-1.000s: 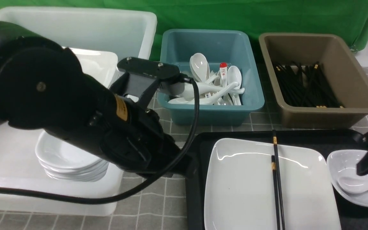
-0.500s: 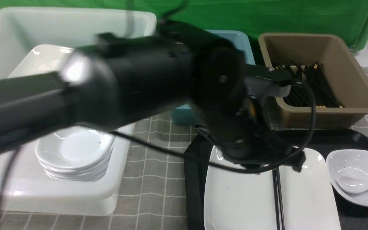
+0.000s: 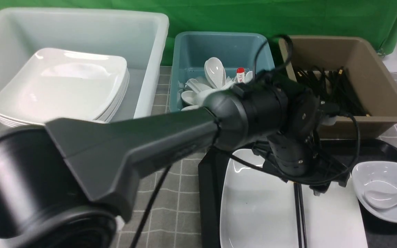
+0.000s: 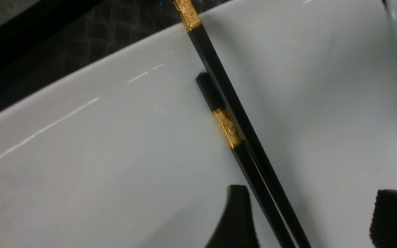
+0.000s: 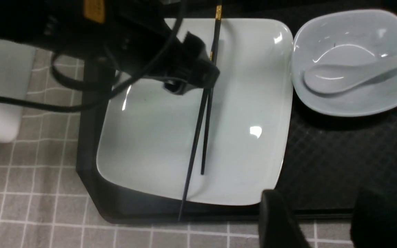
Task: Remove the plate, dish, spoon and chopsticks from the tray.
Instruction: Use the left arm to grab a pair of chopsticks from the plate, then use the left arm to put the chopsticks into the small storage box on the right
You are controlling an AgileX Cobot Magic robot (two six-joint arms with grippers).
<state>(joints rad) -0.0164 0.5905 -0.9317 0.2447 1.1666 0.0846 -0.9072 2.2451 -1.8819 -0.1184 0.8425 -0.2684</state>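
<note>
No text is legible. The yellow label on the left arm, upper left in the right wrist view, is blurred. Marks on the red-tipped spoon are too small.

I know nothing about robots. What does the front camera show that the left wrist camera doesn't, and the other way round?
Only the front view: the white tub, teal tub and brown tub beyond the tray, and the left arm reaching across. Only the left wrist view: the gold bands on the chopsticks close up, and the left gripper open, a fingertip either side of them. Both: the plate, the chopsticks lying on it, the black tray.
</note>
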